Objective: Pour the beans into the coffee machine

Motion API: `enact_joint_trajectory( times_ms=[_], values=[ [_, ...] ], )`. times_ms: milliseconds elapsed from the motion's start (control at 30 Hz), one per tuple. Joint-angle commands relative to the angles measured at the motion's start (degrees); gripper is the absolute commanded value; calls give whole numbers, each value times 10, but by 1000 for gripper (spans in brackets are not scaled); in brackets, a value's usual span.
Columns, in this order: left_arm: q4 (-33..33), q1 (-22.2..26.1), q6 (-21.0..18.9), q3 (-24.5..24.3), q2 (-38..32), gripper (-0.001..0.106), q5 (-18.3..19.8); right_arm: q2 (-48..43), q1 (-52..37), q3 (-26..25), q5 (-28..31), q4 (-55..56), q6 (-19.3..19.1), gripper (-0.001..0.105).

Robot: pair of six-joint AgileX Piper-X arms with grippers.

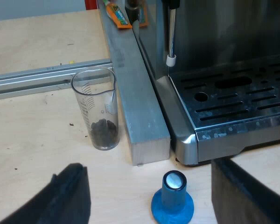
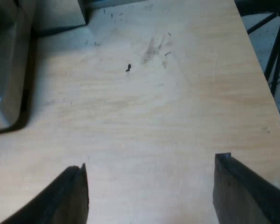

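A clear measuring glass [image 1: 99, 109] with dark coffee beans in its bottom stands upright on the wooden table, beside a metal bar [image 1: 135, 102] that runs along the espresso machine [image 1: 224, 70]. The machine's drip tray [image 1: 233, 100] and steam wand [image 1: 171, 32] show. A blue tamper [image 1: 173, 200] stands near the bar's end. My left gripper [image 1: 149, 200] is open, a little short of the glass, with the tamper between its fingers' line but apart from them. My right gripper [image 2: 151, 196] is open over bare table with nothing between its fingers.
An aluminium rail [image 1: 32, 79] lies on the table behind the glass. An orange packet [image 1: 117, 15] rests on the metal bar. A corner of the machine's base [image 2: 7, 70] and one loose bean [image 2: 128, 68] show near my right gripper. The table's edge [image 2: 259, 70] is close by.
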Motion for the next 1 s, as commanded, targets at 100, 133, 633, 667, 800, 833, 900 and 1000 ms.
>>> enact_joint_trajectory(
  times_ms=[100,133,633,667,800,833,900,1000],
  values=[
    [-7,-1,-28,-1,-77,59,-6,-26,-3,-5,0,-29,3,59],
    [-7,-1,-35,-4,-77,60,-6,-24,-3,-9,0,-30,3,59],
    [-8,-1,-35,-89,-76,79,-6,104,33,-166,-127,-19,-6,59],
    [-11,-1,-35,-89,-76,78,-6,117,45,-175,-141,-19,-6,59],
    [-12,-1,-35,-89,-69,75,-6,160,89,-197,-191,-23,-30,59],
    [-12,-1,-35,-89,-68,75,-6,168,105,-198,-202,-29,-36,59],
    [-12,-1,-35,-89,-67,75,-6,187,138,-198,-226,-46,-55,59],
    [-15,-1,-35,-89,-67,75,-6,218,190,-198,-250,-64,-87,59]
  ],
)
